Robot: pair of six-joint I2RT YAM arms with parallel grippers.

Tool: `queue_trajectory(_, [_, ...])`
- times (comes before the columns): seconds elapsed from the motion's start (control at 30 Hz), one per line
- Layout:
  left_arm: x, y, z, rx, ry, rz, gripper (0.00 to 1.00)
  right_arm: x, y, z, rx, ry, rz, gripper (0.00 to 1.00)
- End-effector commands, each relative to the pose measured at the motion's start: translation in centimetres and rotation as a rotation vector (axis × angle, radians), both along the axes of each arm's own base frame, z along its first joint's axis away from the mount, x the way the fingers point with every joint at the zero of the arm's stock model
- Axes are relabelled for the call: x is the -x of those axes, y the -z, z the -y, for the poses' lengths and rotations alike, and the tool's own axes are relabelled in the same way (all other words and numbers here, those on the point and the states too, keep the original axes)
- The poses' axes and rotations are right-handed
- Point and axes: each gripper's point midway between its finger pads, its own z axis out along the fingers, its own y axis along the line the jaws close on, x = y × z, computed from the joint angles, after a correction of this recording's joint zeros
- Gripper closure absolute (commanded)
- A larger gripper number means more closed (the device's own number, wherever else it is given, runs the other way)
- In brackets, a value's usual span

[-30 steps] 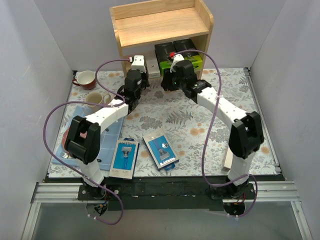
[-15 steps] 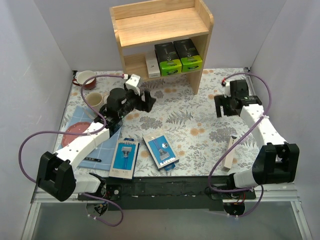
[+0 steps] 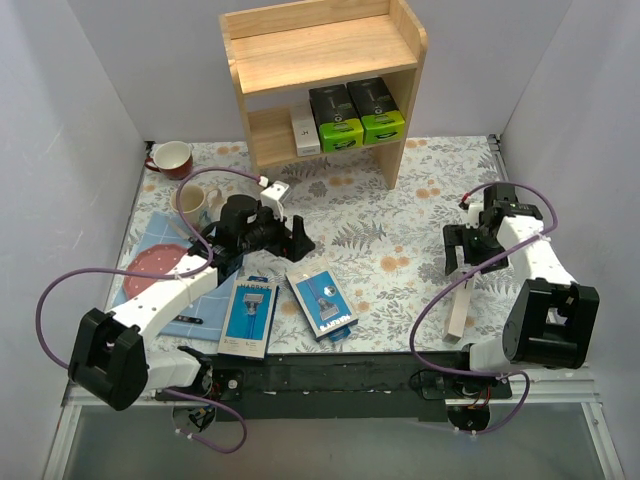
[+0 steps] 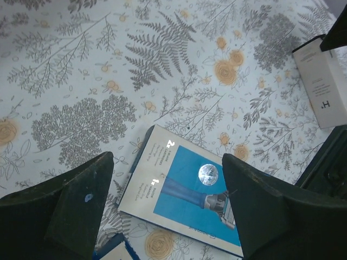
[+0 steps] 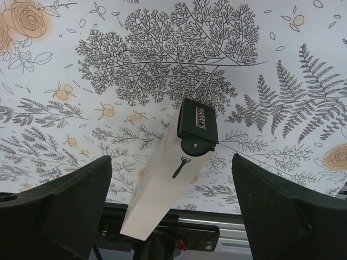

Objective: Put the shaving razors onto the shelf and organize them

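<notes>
The light wood shelf [image 3: 322, 48] stands at the back. Its lower tier holds a slim white box [image 3: 306, 131] and two black boxes with lime-green ends [image 3: 336, 118] [image 3: 376, 112]. Two flat blue razor packs [image 3: 249, 316] [image 3: 322, 300] lie near the front edge. My left gripper [image 3: 295, 235] [image 4: 168, 208] hovers open above the right-hand blue pack [image 4: 190, 195], holding nothing. My right gripper [image 3: 462, 250] [image 5: 172, 214] hangs open over a slim beige box [image 3: 462, 306] [image 5: 162, 200] with a dark cap, which lies at the front right. The beige box [image 4: 321, 81] also shows in the left wrist view.
A red mug [image 3: 172, 158] and a beige mug [image 3: 195, 205] stand at the left. A red plate [image 3: 155, 262] rests on a blue cloth [image 3: 212, 292], with a small dark-handled utensil [image 3: 193, 320] on it. The metal front rail [image 5: 217, 233] runs just past the beige box.
Both arms drew back from the shelf, leaving the white box and both black boxes there. Both grippers opened. The left now hangs over a blue pack, the right over the beige box.
</notes>
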Motion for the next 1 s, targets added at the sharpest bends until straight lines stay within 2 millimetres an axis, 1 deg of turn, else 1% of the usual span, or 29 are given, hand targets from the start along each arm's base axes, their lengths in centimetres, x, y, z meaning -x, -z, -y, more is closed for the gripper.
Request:
queue_trajectory(0.0, [-0.1,2.8,-0.8,-0.083,-0.031,-0.095,0.19,-0.6,-0.5,-0.3,-0.027,-0.027,-0.066,0.02])
queue_trajectory(0.07, [-0.9,3.2,-1.1,-0.124,-0.036,-0.074,0.19,-0.7,-0.3,0.3,0.000,-0.034,-0.095,0.02])
queue_trajectory(0.1, [-1.2,3.7,-1.2,-0.144,-0.037,-0.073,0.19,-0.9,-0.2,0.4,0.002,-0.040,-0.110,0.04])
queue_trajectory(0.23, [-2.6,4.7,-2.2,-0.191,-0.081,-0.058,0.19,-0.9,-0.7,0.2,0.002,-0.076,-0.143,0.06])
queue_trajectory(0.3, [-3.3,4.4,-2.5,-0.203,-0.086,-0.049,0.19,-0.7,-0.8,-0.3,0.004,-0.137,-0.163,0.06])
queue_trajectory(0.33, [-3.4,4.9,-2.5,-0.218,-0.079,-0.056,0.19,-0.5,-0.8,-0.5,0.007,-0.172,-0.178,0.06])
queue_trajectory(0.37, [-3.5,4.9,-2.6,-0.236,-0.066,-0.047,0.19,0.5,-0.5,-0.7,0.011,-0.217,-0.227,0.06])
queue_trajectory(0.4, [-3.7,5.0,-2.6,-0.241,-0.068,-0.045,0.19,1.1,-0.3,-0.7,0.007,-0.233,-0.253,0.08])
queue_trajectory(0.43, [-3.9,5.2,-2.6,-0.248,-0.067,-0.047,0.19,2.3,0.4,-1.0,-0.013,-0.244,-0.299,0.08])
queue_trajectory(0.53, [-4.2,5.6,-2.3,-0.239,-0.071,-0.054,0.19,4.6,1.4,-0.9,-0.009,-0.247,-0.350,0.09])
queue_trajectory(0.57, [-4.3,5.8,-2.2,-0.233,-0.073,-0.063,0.19,6.1,2.1,-0.8,-0.009,-0.247,-0.387,0.09])
queue_trajectory(0.67, [-4.3,5.6,-1.8,-0.201,-0.078,-0.056,0.19,7.4,2.7,-0.6,0.004,-0.244,-0.401,0.09])
queue_trajectory(0.77, [-4.5,5.7,-1.7,-0.188,-0.087,-0.060,0.19,6.9,3.0,-0.5,0.010,-0.240,-0.390,0.09])
queue_trajectory(0.8, [-4.6,5.8,-1.6,-0.189,-0.087,-0.065,0.19,6.3,3.0,-0.5,0.015,-0.236,-0.388,0.09])
queue_trajectory(0.87, [-4.9,5.4,-1.4,-0.180,-0.087,-0.059,0.19,5.6,3.3,-0.3,0.023,-0.227,-0.387,0.09])
queue_trajectory(0.9, [-5.0,5.5,-1.3,-0.181,-0.086,-0.058,0.19,4.9,3.2,-0.3,0.022,-0.229,-0.373,0.11])
queue_trajectory(0.97, [-5.2,5.4,-1.3,-0.181,-0.089,-0.054,0.19,4.3,3.4,-0.6,0.003,-0.239,-0.369,0.13])
